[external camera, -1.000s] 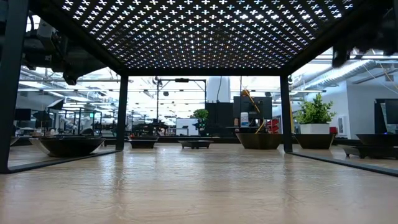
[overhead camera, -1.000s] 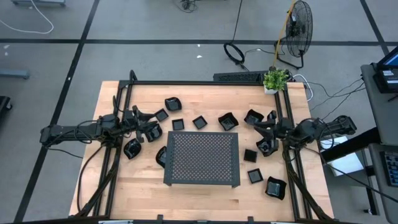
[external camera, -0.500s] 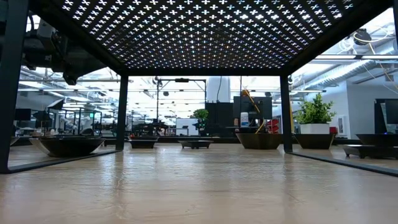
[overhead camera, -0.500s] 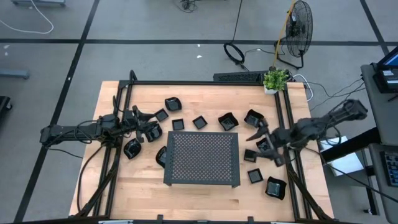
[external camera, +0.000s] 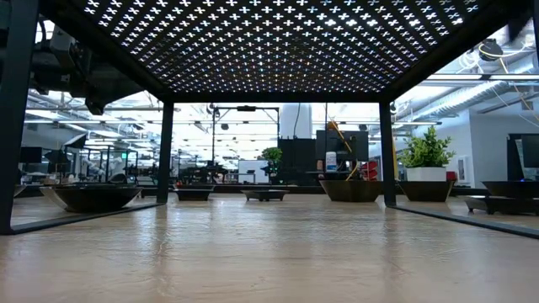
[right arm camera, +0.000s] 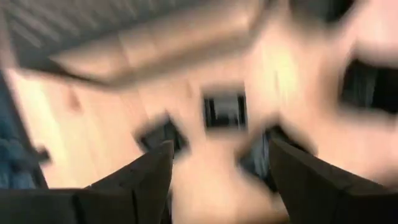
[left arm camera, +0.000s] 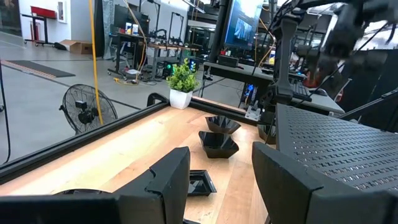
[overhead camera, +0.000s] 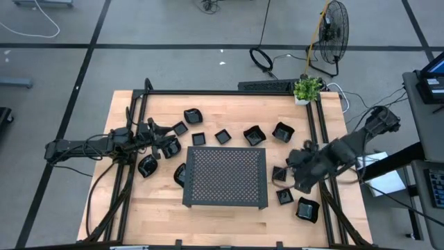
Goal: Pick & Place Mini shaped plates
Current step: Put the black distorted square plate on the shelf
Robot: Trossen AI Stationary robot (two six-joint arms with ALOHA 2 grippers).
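The right gripper (overhead camera: 300, 175) hovers over small plates (overhead camera: 285, 196) right of the tray (overhead camera: 225, 177), fingers apart, seemingly empty. The left gripper (left arm camera: 221, 177) waits at far left, open, holding nothing.

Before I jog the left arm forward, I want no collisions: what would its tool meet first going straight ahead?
Probably the near edge of the raised tray, ahead and to the right of the open left tool; depth is uncertain.

Your high view looks straight down on the whole table (overhead camera: 125, 208). Your low view sits at tabletop level beneath the perforated tray (external camera: 278, 42), facing the room. The left wrist view looks along the tabletop and the right one down at it, sharing that tray.
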